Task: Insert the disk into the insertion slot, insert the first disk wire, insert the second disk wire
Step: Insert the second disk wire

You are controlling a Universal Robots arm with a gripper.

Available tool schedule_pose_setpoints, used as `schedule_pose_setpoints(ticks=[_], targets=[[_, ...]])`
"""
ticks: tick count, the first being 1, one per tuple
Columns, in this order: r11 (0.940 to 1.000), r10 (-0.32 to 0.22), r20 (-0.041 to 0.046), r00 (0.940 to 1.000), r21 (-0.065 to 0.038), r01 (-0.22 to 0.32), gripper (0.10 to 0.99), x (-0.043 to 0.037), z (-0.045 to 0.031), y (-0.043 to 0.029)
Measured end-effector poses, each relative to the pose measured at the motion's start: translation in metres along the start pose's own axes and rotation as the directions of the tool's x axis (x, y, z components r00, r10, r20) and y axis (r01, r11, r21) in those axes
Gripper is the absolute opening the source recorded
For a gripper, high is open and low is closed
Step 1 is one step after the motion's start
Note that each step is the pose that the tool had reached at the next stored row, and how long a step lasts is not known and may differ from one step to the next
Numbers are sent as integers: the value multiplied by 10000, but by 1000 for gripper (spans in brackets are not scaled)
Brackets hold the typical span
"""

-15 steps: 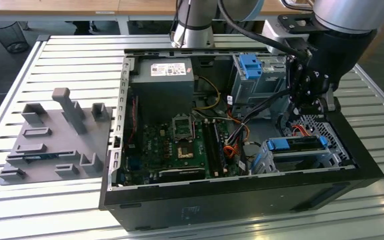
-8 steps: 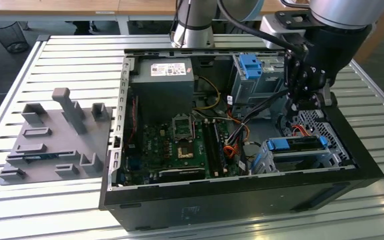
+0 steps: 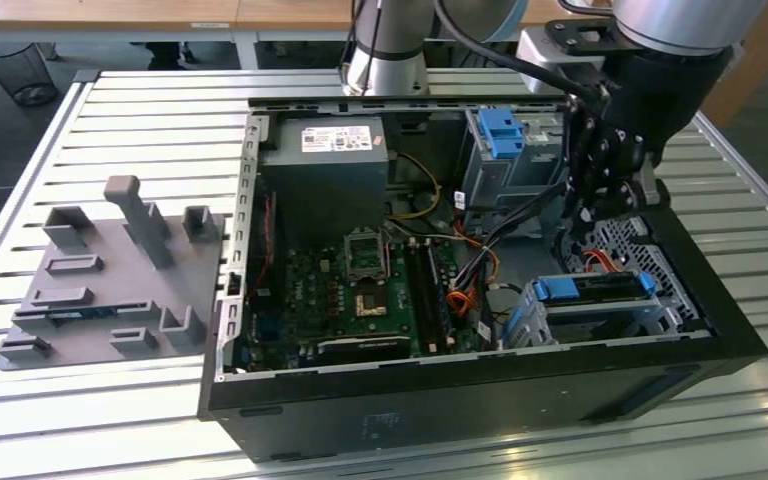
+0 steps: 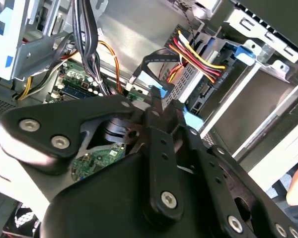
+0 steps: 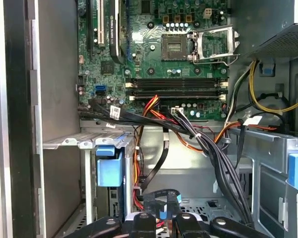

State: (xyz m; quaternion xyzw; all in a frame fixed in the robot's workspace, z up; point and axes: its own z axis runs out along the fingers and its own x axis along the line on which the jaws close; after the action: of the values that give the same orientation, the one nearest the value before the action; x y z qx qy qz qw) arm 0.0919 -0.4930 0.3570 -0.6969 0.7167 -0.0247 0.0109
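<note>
- White label [image 3: 340,138] on the grey power supply [image 3: 324,190], well away from the claw [image 4: 156,105]; its print is unreadable.
- Claw fingers are part open, holding nothing yet.
- The disk [image 3: 598,287] sits in the insertion slot [image 3: 624,318], just past the fingertips.

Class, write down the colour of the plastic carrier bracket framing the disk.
Bright blue; the carrier bracket shows best in the exterior view.

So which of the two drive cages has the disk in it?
The low, wide cage, nearer the exterior camera, with the disk's long blue carrier seated across it. The taller cage holds just a small blue tab.
</note>
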Motion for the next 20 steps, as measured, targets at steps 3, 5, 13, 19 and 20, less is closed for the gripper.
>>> schedule_pose_setpoints(ticks=[3, 5, 13, 19, 20], targets=[[10000, -1, -21, 10000, -20, 1, 314, -18, 18, -3], [10000, -2, -29, 10000, -29, 2, 314, -28, 33, -5], [10000, -17, -298, 9996, -24, 16, 314, -39, 107, -5], [10000, -24, -502, 9987, -21, 23, 298, -43, 138, -6], [10000, -26, -527, 9986, -22, 25, 231, -45, 142, -7]])
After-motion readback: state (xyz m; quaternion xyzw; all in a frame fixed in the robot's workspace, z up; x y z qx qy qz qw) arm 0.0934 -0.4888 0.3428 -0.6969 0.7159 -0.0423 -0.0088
